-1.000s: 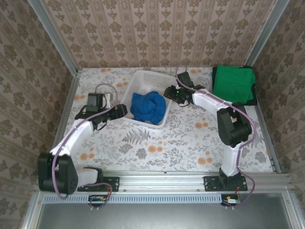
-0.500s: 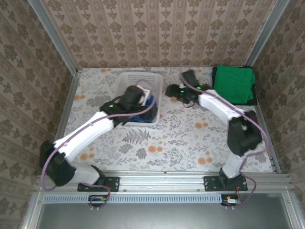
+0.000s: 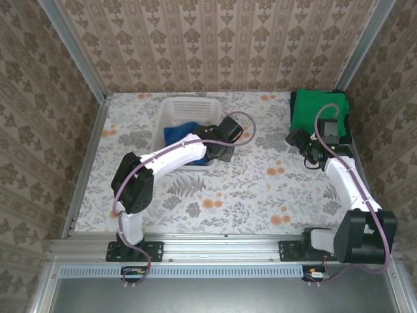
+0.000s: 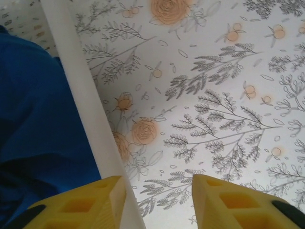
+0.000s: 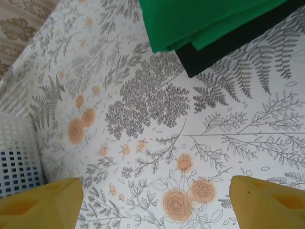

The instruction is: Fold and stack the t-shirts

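In the top external view, you see the white basket (image 3: 189,103) near the far edge of the surface (image 3: 260,189), left of centre, with the blue t-shirt (image 3: 177,130) bunched inside it. Your left arm stretches across to the basket's right wall, and the left end effector (image 3: 221,150) sits at that wall's near end. You cannot tell its opening from here. The green t-shirt (image 3: 318,112) lies folded in the far right corner, on top of the dark t-shirt (image 3: 350,127), which shows as a thin border. The right end effector (image 3: 296,139) hangs just beside the stack's near left corner.

In the left wrist view, your 2 yellow fingers (image 4: 107,202) stand partly apart. Bare floral surface shows between them, and they grip nothing. The basket's white rim runs diagonally down to the inner edge of the finger on the picture's left, and the blue t-shirt lies beyond that rim.

In the right wrist view, the 2 fingers (image 5: 40,205) are spread wide at the bottom corners, empty, above the surface. The green t-shirt sits at the top with a dark corner poking out beneath it. The basket lattice is at the left edge, with blue showing through it.
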You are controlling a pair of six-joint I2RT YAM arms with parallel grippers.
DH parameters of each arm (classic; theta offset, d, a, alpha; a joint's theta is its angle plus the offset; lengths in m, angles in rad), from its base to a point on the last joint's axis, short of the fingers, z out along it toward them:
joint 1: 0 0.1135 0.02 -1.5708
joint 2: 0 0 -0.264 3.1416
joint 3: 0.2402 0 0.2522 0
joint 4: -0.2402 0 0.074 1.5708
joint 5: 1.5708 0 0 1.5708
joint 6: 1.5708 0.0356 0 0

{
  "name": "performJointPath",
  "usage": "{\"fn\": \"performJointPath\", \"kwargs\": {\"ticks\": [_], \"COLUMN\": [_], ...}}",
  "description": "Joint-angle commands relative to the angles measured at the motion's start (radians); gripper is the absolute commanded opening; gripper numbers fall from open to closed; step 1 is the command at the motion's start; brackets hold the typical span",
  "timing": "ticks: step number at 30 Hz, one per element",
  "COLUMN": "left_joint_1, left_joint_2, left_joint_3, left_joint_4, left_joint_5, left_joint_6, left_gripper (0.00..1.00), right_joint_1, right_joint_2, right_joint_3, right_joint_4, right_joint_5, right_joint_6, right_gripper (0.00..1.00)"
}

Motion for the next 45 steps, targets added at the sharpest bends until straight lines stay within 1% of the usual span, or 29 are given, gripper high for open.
{"fn": "performJointPath", "kwargs": {"ticks": [1,3,6,8,9,10,13,16,19,25,27,30,33,36,38,41,45], "left_joint_1": [0.042,0.061,0.073,0.076,0.075,0.074,0.067,0.052,0.050,0.058,0.068,0.081,0.092,0.095,0.104,0.118,0.174], "left_joint_2": [0.002,-0.015,-0.032,-0.027,-0.027,-0.029,-0.036,-0.058,-0.087,-0.090,-0.086,-0.057,-0.025,-0.013,-0.018,-0.045,-0.098], "left_joint_3": [-0.023,-0.047,-0.061,-0.046,-0.042,-0.038,-0.023,-0.021,-0.032,-0.046,-0.055,-0.058,-0.069,-0.086,-0.097,-0.134,-0.202], "left_joint_4": [-0.065,-0.051,-0.032,-0.051,-0.056,-0.058,-0.072,-0.097,-0.111,-0.119,-0.098,-0.088,-0.078,-0.068,-0.064,-0.048,-0.012], "left_joint_5": [-0.053,-0.033,-0.025,-0.037,-0.044,-0.048,-0.067,-0.135,-0.175,-0.201,-0.164,-0.142,-0.116,-0.125,-0.126,-0.141,-0.129], "left_joint_6": [0.000,0.011,0.032,0.033,0.032,0.028,-0.007,-0.046,-0.076,-0.098,-0.092,-0.090,-0.093,-0.085,-0.068,-0.032,0.012], "left_gripper": [0.40,0.40,0.37,0.41,0.47,0.49,0.48,0.48,0.51,0.60,0.61,0.56,0.48,0.42,0.38,0.28,0.18], "right_joint_1": [-0.007,-0.007,-0.007,-0.007,-0.007,-0.007,-0.007,-0.007,-0.008,-0.007,-0.007,-0.006,-0.004,-0.005,-0.004,-0.002,0.002], "right_joint_2": [0.005,0.020,0.033,0.036,0.037,0.039,0.042,0.047,0.057,0.075,0.085,0.093,0.086,0.080,0.082,0.093,0.098], "right_joint_3": [-0.023,-0.024,-0.027,-0.031,-0.033,-0.034,-0.037,-0.043,-0.045,-0.062,-0.062,-0.065,-0.074,-0.076,-0.076,-0.073,-0.075], "right_joint_4": [0.023,0.037,0.053,0.064,0.069,0.071,0.074,0.081,0.085,0.120,0.125,0.136,0.147,0.146,0.153,0.164,0.170], "right_joint_5": [-0.060,-0.077,-0.088,-0.092,-0.094,-0.092,-0.095,-0.100,-0.102,-0.117,-0.119,-0.132,-0.141,-0.141,-0.147,-0.158,-0.152], "right_joint_6": [-0.021,-0.017,-0.008,-0.005,-0.005,-0.004,-0.004,-0.008,-0.011,-0.003,-0.002,0.002,0.002,-0.001,-0.001,0.002,0.005], "right_gripper": [0.82,0.83,0.83,0.83,0.83,0.83,0.83,0.83,0.83,0.84,0.84,0.84,0.84,0.84,0.84,0.84,0.85]}}
